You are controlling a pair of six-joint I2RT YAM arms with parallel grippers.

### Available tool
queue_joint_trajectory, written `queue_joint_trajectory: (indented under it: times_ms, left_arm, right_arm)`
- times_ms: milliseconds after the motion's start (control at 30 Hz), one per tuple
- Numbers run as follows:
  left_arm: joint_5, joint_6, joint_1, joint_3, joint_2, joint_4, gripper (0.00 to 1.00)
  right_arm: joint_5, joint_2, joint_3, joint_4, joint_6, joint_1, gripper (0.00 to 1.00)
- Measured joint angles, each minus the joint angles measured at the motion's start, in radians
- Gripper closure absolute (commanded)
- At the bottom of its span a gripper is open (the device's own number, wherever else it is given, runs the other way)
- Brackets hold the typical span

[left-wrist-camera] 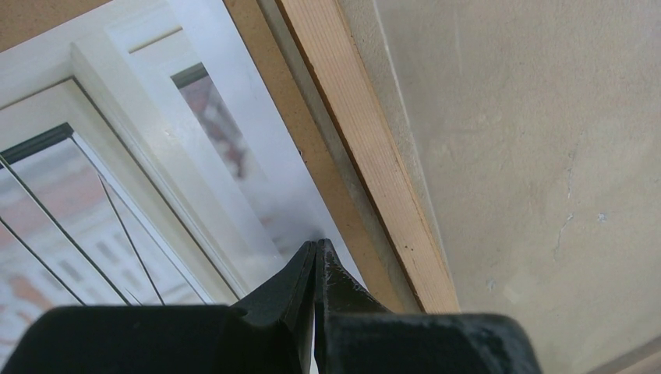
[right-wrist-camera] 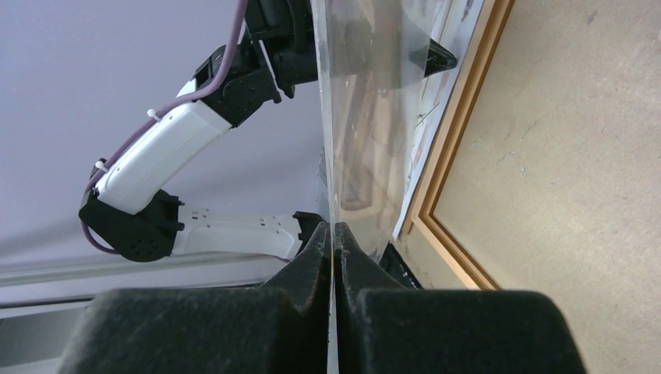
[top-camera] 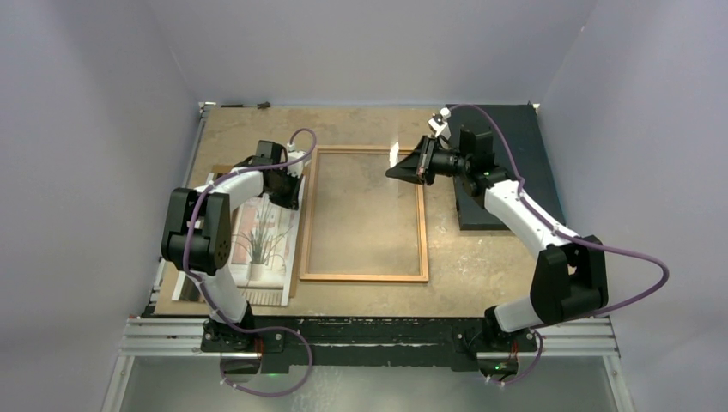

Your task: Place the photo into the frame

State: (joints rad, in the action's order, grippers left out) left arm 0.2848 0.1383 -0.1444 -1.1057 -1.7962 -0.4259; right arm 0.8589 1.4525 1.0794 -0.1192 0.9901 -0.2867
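Observation:
The photo point(top-camera: 262, 245) of a potted plant lies flat at the left, on a brown backing board point(top-camera: 294, 257). The wooden frame point(top-camera: 307, 215) lies flat mid-table, showing the table through it. My left gripper point(top-camera: 290, 187) is shut, its tips resting on the photo point(left-wrist-camera: 117, 156) near its right edge, beside the frame's left rail point(left-wrist-camera: 366, 140). My right gripper point(top-camera: 397, 170) is shut on a clear pane point(right-wrist-camera: 351, 117), held on edge above the frame's far right part point(right-wrist-camera: 460, 132).
A dark black slab point(top-camera: 506, 163) lies at the far right under the right arm. The backing board's strip point(left-wrist-camera: 312, 148) shows between photo and frame. The left arm point(right-wrist-camera: 156, 164) shows beyond the pane in the right wrist view. Walls close in on three sides.

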Motion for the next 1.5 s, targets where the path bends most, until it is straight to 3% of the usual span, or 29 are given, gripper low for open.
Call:
queue_joint_trajectory:
  times_ms: [1500]
  left_arm:
    - [0.0,-0.008,-0.033,0.022,0.038,-0.046,1.0]
  right_arm:
    - [0.08,0.163,-0.059,-0.029,-0.123,0.117,1.0]
